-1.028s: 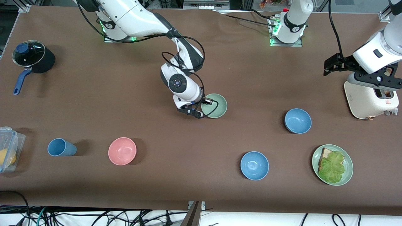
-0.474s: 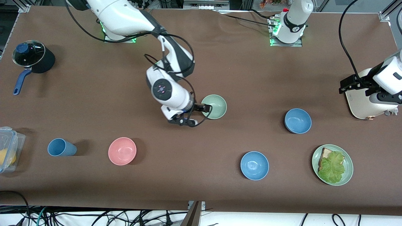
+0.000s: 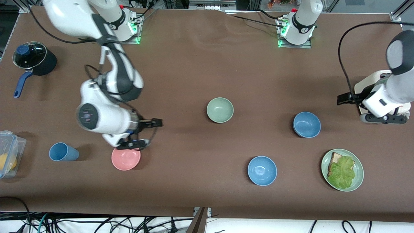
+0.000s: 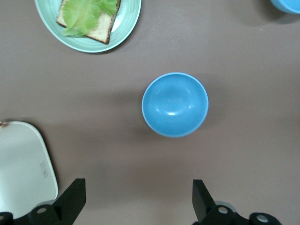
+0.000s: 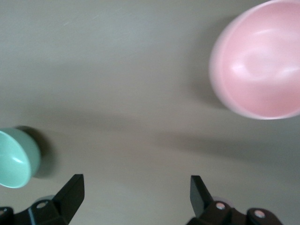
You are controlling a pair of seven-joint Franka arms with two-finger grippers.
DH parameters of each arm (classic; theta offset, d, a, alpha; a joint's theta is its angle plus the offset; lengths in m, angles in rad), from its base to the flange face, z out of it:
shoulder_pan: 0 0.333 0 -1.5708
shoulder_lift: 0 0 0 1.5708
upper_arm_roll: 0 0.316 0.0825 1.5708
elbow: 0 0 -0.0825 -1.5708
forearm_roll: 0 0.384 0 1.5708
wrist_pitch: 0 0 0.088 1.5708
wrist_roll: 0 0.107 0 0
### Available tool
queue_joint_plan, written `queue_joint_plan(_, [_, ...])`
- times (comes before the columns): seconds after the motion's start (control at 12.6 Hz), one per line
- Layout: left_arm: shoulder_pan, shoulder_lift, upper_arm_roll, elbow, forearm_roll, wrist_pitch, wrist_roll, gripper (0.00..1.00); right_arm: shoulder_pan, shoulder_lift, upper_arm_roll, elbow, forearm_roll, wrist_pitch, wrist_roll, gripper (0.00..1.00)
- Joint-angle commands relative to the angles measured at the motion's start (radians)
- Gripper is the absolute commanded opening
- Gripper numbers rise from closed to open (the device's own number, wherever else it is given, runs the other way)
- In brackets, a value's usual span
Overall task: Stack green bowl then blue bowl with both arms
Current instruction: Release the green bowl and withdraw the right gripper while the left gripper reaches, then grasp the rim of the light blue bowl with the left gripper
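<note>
A brown tabletop point(image 3: 200, 64) seen from above, with two white robot arms whose bases stand along its farthest edge. Nearest the front camera sit a sky-blue bowl point(image 3: 262, 170) and, toward the left arm's end, a flat green plate point(image 3: 357, 181) carrying bread topped with lettuce. Toward the right arm's end, about as near, are a pink bowl point(image 3: 125, 159), a blue cup point(image 3: 63, 152) and a clear plastic box point(image 3: 9, 152) at the tabletop's edge. A little farther back stands the blue bowl point(image 3: 307, 124), upright and empty; the left wrist view looks straight down into it. Farther still, near the middle of the tabletop, the green bowl point(image 3: 220, 110) sits upright and alone, well apart from both blue bowls and touched by nothing. The right tool point(image 3: 152, 132) hangs released, fingers spread, over bare tabletop just beside the pink bowl and well apart from the green bowl. The left tool point(image 4: 138, 201) is also released, its fingers spread wide, up over the tabletop between the blue bowl and a white toaster point(image 3: 367, 85). Farthest back, toward the right arm's end, is a black pot point(image 3: 45, 63) with a glass lid and blue handle. No writing on any object can be read.
</note>
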Motion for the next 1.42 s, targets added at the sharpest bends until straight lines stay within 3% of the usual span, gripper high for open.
queue_joint_plan(0.0, [0.002, 0.048, 0.007, -0.072, 0.016, 0.091, 0.072, 1.00, -0.053, -0.063, -0.049, -0.012, -0.044, -0.090, -0.097, 1.00])
queue_joint_plan(0.24, [0.033, 0.107, 0.008, -0.159, 0.013, 0.313, 0.149, 1.00, -0.062, -0.109, -0.167, -0.012, -0.042, -0.137, -0.105, 1.00])
queue_joint_plan(0.47, [0.042, 0.163, 0.010, -0.257, 0.004, 0.534, 0.171, 0.99, -0.075, -0.178, -0.216, -0.012, -0.048, -0.185, -0.102, 1.00])
queue_joint_plan(0.71, [0.044, 0.193, 0.010, -0.257, -0.102, 0.541, 0.166, 0.99, -0.096, -0.255, -0.225, -0.015, -0.109, -0.214, -0.096, 1.00])
queue_joint_plan(0.95, [0.033, 0.234, 0.008, -0.263, -0.116, 0.585, 0.162, 0.94, -0.122, -0.302, -0.225, -0.021, -0.168, -0.225, -0.099, 1.00])
queue_joint_plan(1.19, [0.028, 0.269, 0.008, -0.268, -0.116, 0.607, 0.162, 0.71, -0.125, -0.335, -0.219, -0.041, -0.215, -0.216, -0.105, 1.00])
queue_joint_plan(1.34, [0.027, 0.280, 0.008, -0.271, -0.118, 0.610, 0.162, 0.49, -0.127, -0.359, -0.201, -0.060, -0.254, -0.208, -0.112, 1.00])
